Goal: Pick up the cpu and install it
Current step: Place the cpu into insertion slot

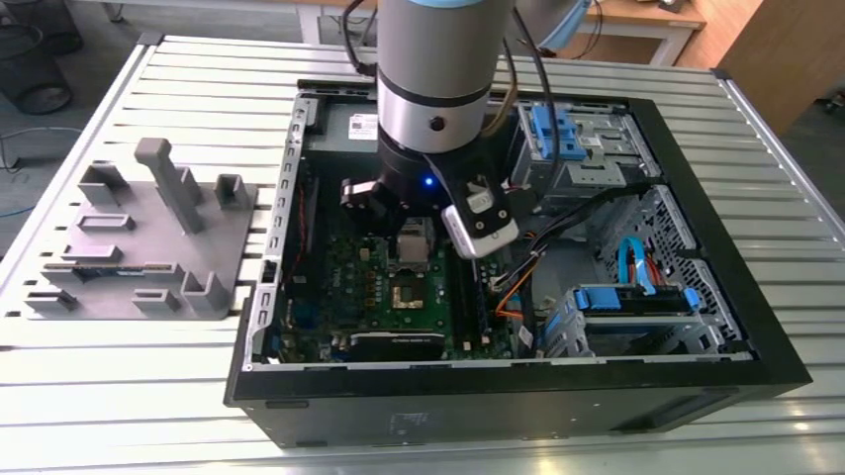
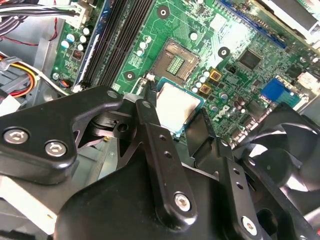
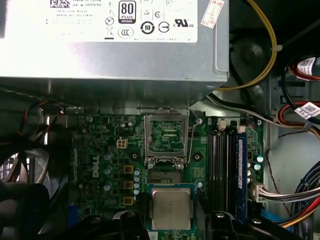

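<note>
cpu [image 3: 171, 207]: thin flat square chip, pale silvery matt metal top with rounded corners, on a green-edged base.
gripper [image 2: 177, 104]: black metal, with two long flat fingers [image 2: 160, 145] studded with bolt heads; its jaws pinch the cpu by two opposite edges.
cpu's place: held between the fingers above the motherboard [image 3: 107, 150], a glossy green circuit board, just beside the socket and not in it.
socket [image 3: 167, 177]: dark square recess, its thin hinged metal frame [image 3: 166, 136] swung open.
case [image 1: 739, 327]: black sheet-metal computer box, lying open on a ribbed pale metal table [image 1: 133, 396].
</note>
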{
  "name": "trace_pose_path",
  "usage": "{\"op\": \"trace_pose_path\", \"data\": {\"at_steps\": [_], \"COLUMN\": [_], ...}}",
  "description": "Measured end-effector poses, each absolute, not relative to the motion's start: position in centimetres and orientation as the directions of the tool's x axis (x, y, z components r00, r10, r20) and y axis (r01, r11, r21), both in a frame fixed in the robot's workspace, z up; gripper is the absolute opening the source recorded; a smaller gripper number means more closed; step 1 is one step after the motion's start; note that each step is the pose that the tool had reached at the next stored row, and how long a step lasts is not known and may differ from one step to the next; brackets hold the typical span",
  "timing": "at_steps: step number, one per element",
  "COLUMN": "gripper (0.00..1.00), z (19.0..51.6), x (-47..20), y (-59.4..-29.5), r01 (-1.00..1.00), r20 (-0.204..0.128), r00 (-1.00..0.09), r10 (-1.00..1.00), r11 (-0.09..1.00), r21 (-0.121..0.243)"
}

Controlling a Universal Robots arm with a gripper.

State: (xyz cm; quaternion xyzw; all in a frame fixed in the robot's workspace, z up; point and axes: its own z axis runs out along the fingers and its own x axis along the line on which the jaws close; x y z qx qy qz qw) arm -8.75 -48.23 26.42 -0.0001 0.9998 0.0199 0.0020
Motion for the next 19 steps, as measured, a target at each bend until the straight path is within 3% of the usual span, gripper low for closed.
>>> {"op": "trace_pose_path", "data": {"at_steps": [19], "gripper": [0.47], "z": [24.1], "x": [-8.8], "y": [-49.1], "r01": [0.000], "r20": [-0.004], "r00": [-1.000], "r10": [0.000], "r11": [0.999], "r21": [0.040]}}
